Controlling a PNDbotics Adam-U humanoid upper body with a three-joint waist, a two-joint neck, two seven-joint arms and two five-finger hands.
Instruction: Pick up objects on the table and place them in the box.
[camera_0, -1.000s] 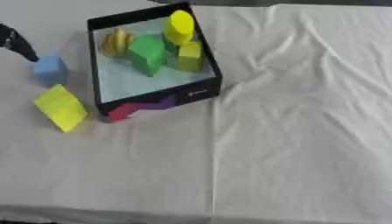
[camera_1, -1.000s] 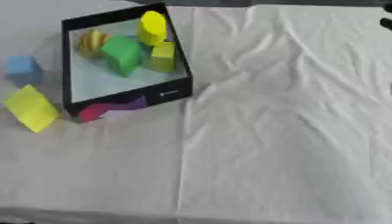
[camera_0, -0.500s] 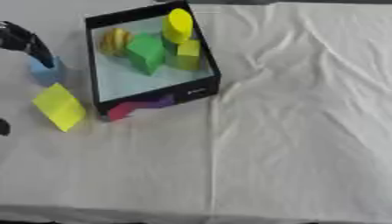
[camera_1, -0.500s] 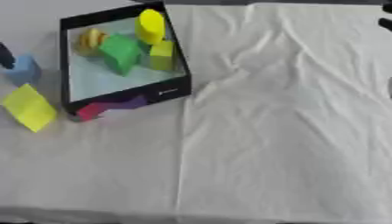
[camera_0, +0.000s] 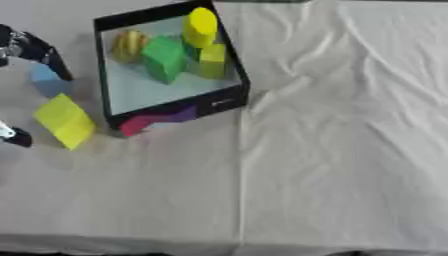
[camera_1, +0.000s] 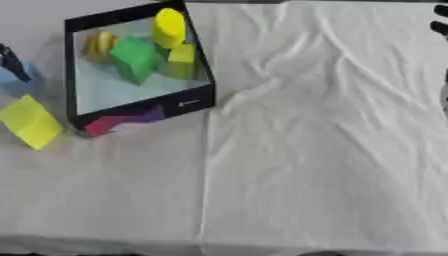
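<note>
A black box (camera_0: 223, 102) stands at the upper left, holding a yellow cylinder (camera_0: 200, 27), a green block (camera_0: 164, 59), a yellow-green block (camera_0: 211, 60) and a striped orange piece (camera_0: 129, 44). Left of the box a blue block (camera_0: 45, 86) lies on the cloth, and a yellow block (camera_0: 64, 120) lies nearer me. My left hand (camera_0: 35, 47) comes in from the left edge; its dark fingers hover above the blue block's top. Its thumb (camera_0: 16, 136) shows apart, left of the yellow block. Only slivers of my right hand (camera_1: 440, 26) show at the right edge.
A wrinkled white cloth (camera_0: 332, 150) covers the table to the right of the box and in front of it. The box's front wall carries a pink and purple patch (camera_0: 157, 119). The table's front edge runs along the bottom.
My left hand has moved right and down from the left edge until its fingers are above the blue block. Its thumb has come into view at the lower left. The blocks have not moved.
</note>
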